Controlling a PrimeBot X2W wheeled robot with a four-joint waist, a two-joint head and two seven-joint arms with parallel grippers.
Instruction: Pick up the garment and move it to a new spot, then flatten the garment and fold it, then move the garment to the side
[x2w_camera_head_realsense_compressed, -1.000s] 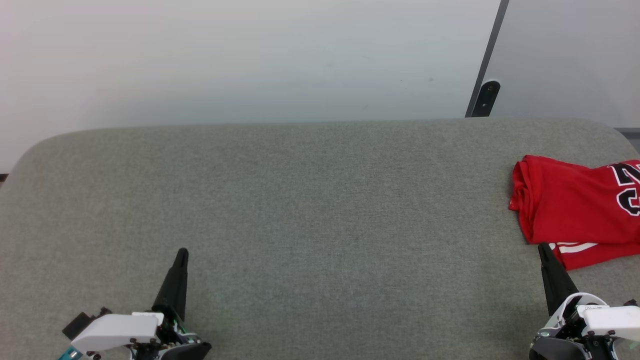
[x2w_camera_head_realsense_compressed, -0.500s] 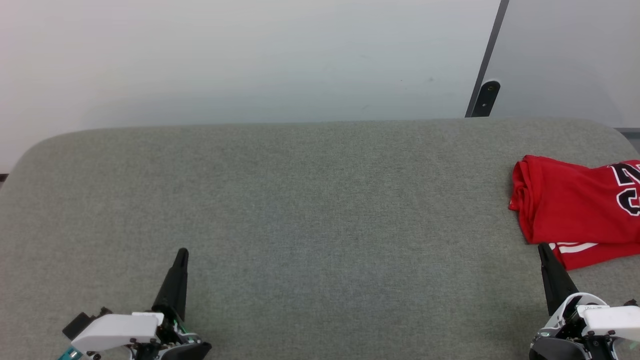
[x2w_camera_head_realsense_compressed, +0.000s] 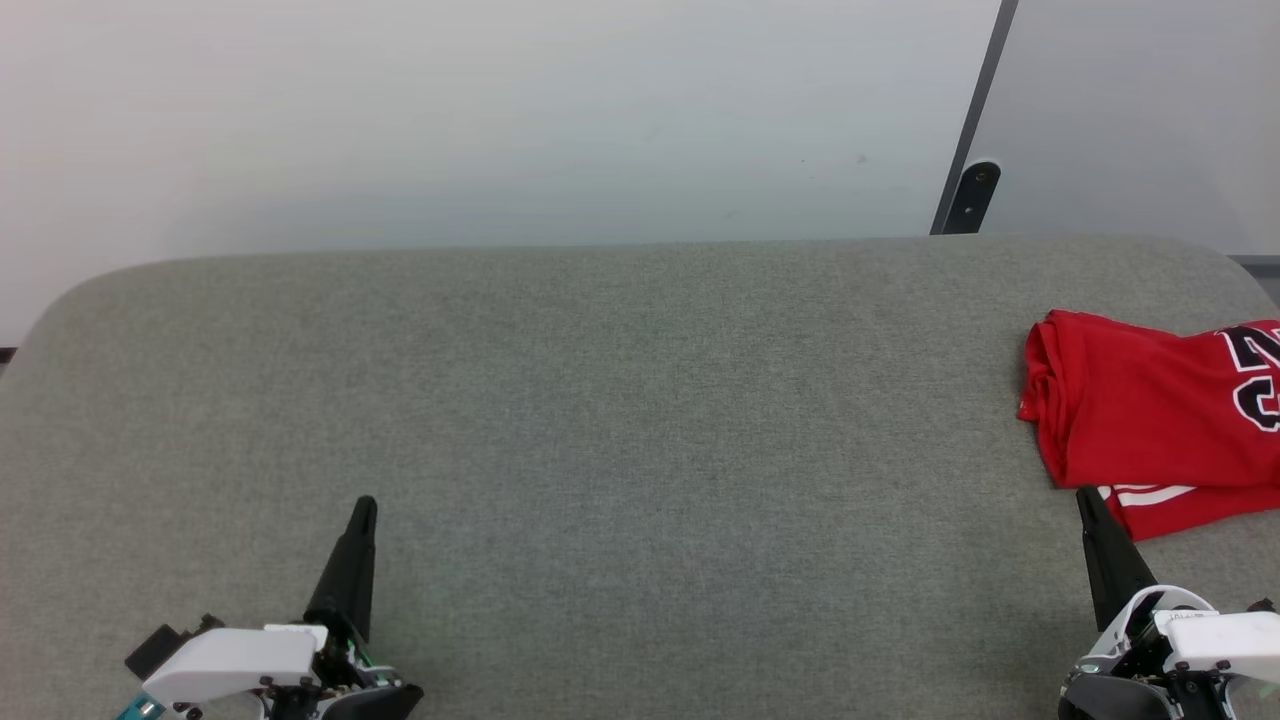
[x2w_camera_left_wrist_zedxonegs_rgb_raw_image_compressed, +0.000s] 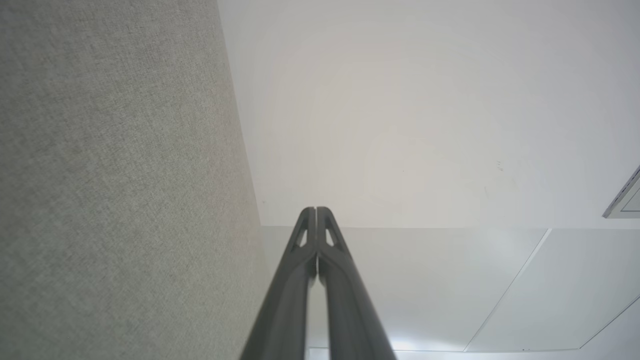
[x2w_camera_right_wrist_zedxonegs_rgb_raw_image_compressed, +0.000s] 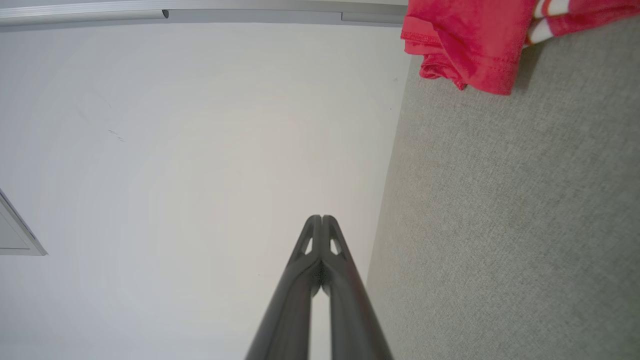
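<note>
The red garment (x2w_camera_head_realsense_compressed: 1150, 420) lies folded at the far right of the grey padded table (x2w_camera_head_realsense_compressed: 640, 420), with part of a black, white-outlined number at the frame edge and a striped white trim at its near side. In the right wrist view the garment (x2w_camera_right_wrist_zedxonegs_rgb_raw_image_compressed: 470, 40) sits at the top right. My right gripper (x2w_camera_head_realsense_compressed: 1084, 497) is shut and empty, its tip just short of the garment's near edge. My left gripper (x2w_camera_head_realsense_compressed: 365, 505) rests at the lower left, shut and empty, far from the garment. Both wrist views show the fingers pressed together: left gripper (x2w_camera_left_wrist_zedxonegs_rgb_raw_image_compressed: 316, 210), right gripper (x2w_camera_right_wrist_zedxonegs_rgb_raw_image_compressed: 321, 218).
A pale wall (x2w_camera_head_realsense_compressed: 500, 120) stands behind the table. A dark post with a bracket (x2w_camera_head_realsense_compressed: 972, 195) rises at the back right. The table's rounded corners show at the far left and far right.
</note>
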